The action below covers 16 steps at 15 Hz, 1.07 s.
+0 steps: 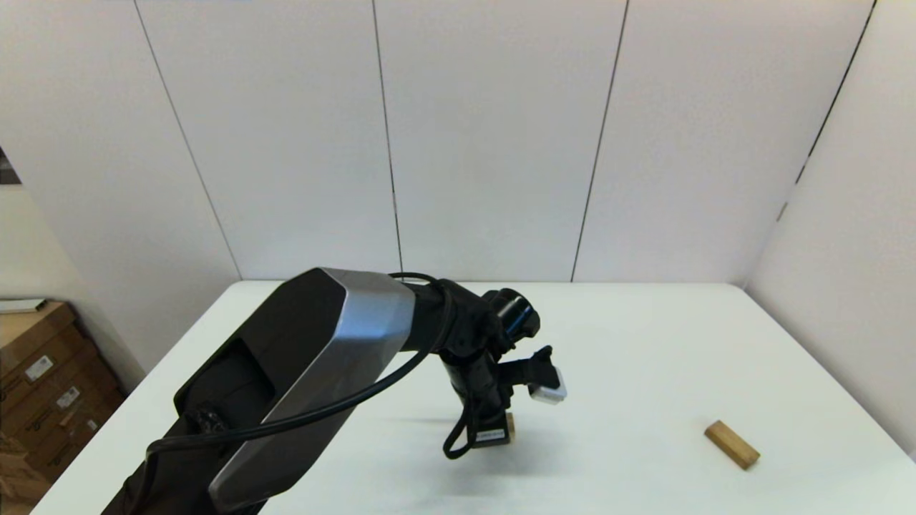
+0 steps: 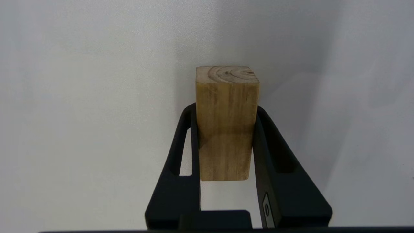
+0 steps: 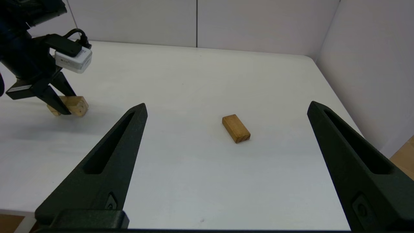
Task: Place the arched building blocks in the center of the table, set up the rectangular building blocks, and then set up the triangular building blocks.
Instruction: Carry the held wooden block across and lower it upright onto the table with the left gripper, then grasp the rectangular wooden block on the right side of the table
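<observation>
Currently the arched building blocks (image 2: 226, 123) is clamped between the left tool (image 1: 494, 429) fingers, low over the surface (image 1: 644, 357) at frame centre, long axis level. Right tool (image 3: 226, 168) is spread wide, empty; the rectangular building blocks (image 1: 731, 444) lies lower right.

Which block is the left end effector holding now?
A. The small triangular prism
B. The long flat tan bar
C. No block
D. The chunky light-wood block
D: in the left wrist view the left end effector is shut on the chunky block; the tan bar lies apart on the table.
</observation>
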Each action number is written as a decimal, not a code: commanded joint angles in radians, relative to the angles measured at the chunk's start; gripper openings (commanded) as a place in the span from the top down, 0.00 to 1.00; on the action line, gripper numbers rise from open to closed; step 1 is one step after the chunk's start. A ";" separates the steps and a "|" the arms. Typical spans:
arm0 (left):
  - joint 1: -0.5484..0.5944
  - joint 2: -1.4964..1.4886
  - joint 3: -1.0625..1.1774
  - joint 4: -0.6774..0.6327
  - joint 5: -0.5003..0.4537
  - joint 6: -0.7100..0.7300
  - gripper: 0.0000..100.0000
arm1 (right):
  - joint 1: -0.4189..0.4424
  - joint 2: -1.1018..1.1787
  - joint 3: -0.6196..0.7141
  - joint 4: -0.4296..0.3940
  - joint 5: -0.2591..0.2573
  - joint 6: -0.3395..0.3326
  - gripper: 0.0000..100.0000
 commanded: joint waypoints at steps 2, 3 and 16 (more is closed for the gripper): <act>0.000 0.003 -0.001 0.006 0.001 0.004 1.00 | 0.000 0.000 0.002 0.000 0.000 -0.001 0.00; 0.000 0.003 -0.001 0.006 0.007 0.006 1.00 | 0.000 0.000 0.002 0.000 0.000 -0.001 0.00; 0.000 -0.084 0.001 0.024 0.028 0.000 0.00 | 0.000 0.000 0.002 0.000 0.000 -0.001 0.00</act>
